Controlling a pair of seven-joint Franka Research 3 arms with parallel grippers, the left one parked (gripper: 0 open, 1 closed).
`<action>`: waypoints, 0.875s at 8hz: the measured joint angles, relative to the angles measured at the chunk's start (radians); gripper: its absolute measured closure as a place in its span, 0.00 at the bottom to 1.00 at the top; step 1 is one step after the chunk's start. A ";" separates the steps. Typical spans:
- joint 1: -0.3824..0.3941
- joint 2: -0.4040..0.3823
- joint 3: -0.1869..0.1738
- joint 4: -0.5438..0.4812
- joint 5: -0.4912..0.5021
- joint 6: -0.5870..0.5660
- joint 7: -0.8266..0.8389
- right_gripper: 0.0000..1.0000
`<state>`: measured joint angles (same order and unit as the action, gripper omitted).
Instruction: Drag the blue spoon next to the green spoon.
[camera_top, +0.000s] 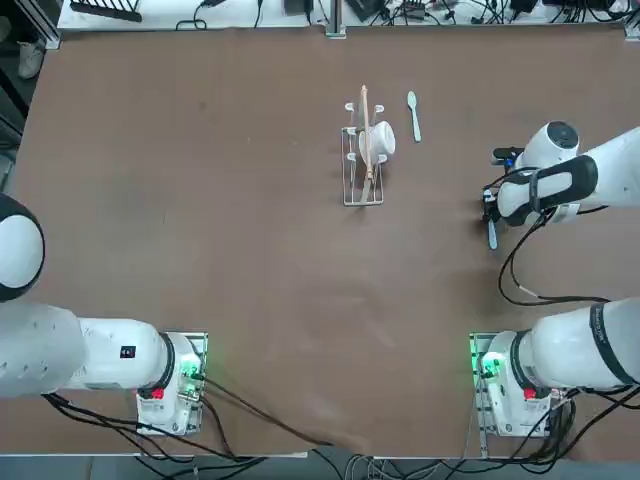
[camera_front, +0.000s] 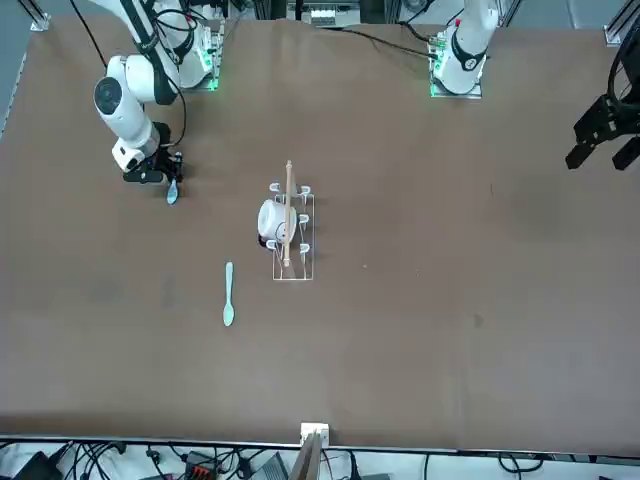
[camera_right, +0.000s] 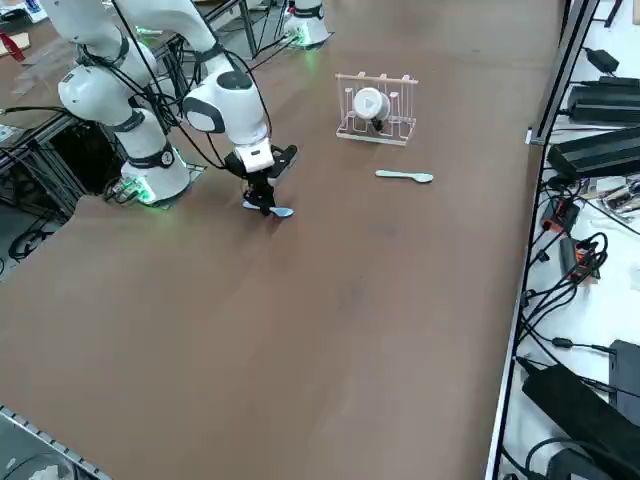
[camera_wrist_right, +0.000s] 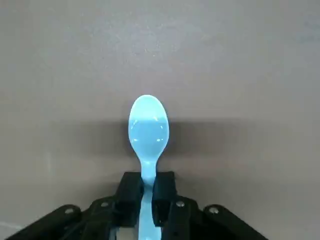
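Note:
The blue spoon (camera_wrist_right: 148, 127) lies at the right side of the table, its bowl sticking out from between my fingers. My right gripper (camera_wrist_right: 145, 197) is shut on its thin handle, low at the table surface. From overhead the blue spoon (camera_top: 492, 237) pokes out toward the robot's side below the right gripper (camera_top: 489, 208). The green spoon (camera_top: 413, 115) lies flat farther back and to the left, just right of the rack, well apart from the blue one. From the side, the blue spoon (camera_right: 280, 211) and the green spoon (camera_right: 405, 176) are also far apart.
A small wire rack (camera_top: 364, 150) holding a white cup (camera_top: 378, 138) and a wooden stick stands near the table's middle back, close beside the green spoon. Cables and equipment line the far edge (camera_top: 330, 20) beyond the table.

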<state>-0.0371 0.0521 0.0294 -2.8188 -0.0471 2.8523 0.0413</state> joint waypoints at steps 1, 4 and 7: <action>0.000 0.000 0.000 0.003 0.000 0.001 0.000 0.85; 0.000 -0.005 0.000 0.053 0.000 0.014 -0.001 0.85; 0.001 -0.013 0.001 0.152 0.000 -0.008 -0.001 0.85</action>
<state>-0.0363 0.0394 0.0303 -2.6672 -0.0472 2.8445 0.0398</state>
